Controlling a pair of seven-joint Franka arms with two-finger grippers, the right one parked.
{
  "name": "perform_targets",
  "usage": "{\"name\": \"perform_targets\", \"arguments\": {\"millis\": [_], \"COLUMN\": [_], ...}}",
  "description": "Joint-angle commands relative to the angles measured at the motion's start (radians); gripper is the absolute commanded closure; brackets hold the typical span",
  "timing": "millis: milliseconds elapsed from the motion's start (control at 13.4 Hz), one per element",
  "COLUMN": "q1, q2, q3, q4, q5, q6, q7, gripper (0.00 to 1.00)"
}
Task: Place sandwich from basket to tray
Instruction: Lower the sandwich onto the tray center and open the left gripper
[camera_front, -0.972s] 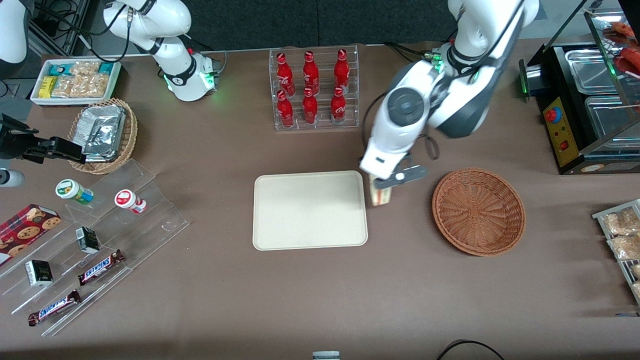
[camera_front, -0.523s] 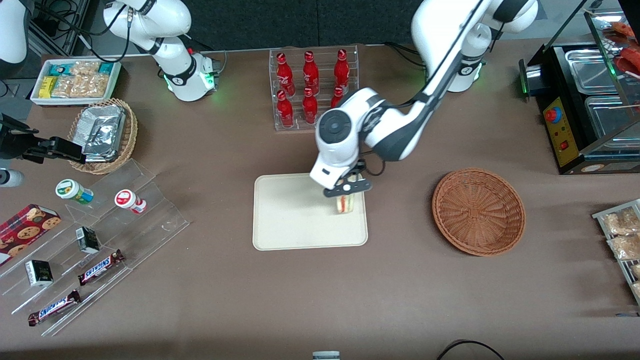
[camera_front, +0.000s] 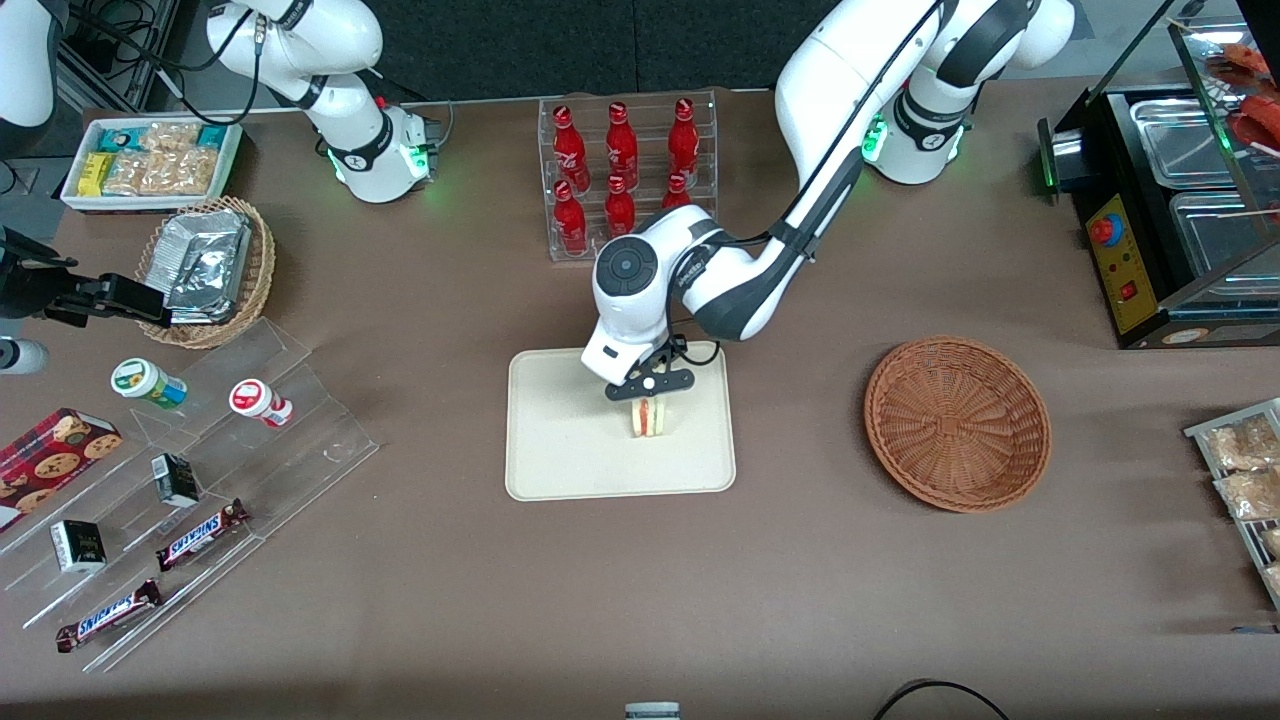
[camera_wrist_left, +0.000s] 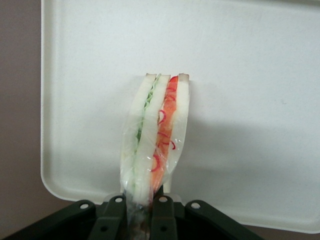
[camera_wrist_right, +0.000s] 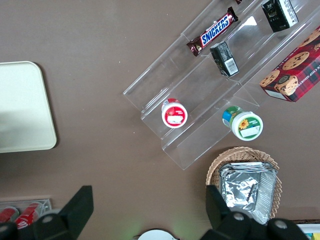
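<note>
The sandwich (camera_front: 650, 417) (camera_wrist_left: 155, 137), a plastic-wrapped wedge of pale bread with red, orange and green layers, hangs just over the cream tray (camera_front: 560, 450) (camera_wrist_left: 250, 75). My left gripper (camera_front: 648, 392) (camera_wrist_left: 142, 215) is shut on the sandwich's end, directly above the tray's middle. Whether the sandwich touches the tray surface I cannot tell. The reddish-brown wicker basket (camera_front: 957, 422) sits beside the tray toward the working arm's end, with nothing in it.
A clear rack of red bottles (camera_front: 625, 175) stands farther from the front camera than the tray, close to the arm. A clear stepped display with snacks (camera_front: 180, 480) and a tan basket of foil packets (camera_front: 205, 268) lie toward the parked arm's end. A black appliance (camera_front: 1160, 210) stands past the reddish-brown basket.
My gripper carried the sandwich from beside the tray's edge near the basket to over the tray's middle, and has come lower.
</note>
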Motion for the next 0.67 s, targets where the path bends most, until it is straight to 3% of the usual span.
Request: {"name": "perform_targets", "arguments": {"millis": [0,374,449,523,598], "q1": [-0.013,-0.013,-0.009,-0.007,-0.004], "q2": [0.05,0.062,0.064,0.064,0.061], "q3": [0.011,0.013,0.011,0.011,0.011], "q4": [0.081,0.082,0.08,0.077,0.078], "q5": [0.048,0.056,0.054,0.054,0.054], "q6": [-0.008,0.003,0.003,0.003,0.001], "q7": [-0.025,-0.023,-0.022,-0.019,-0.012], "gripper": [1.0,1.0,0.62,0.13,0.01]}}
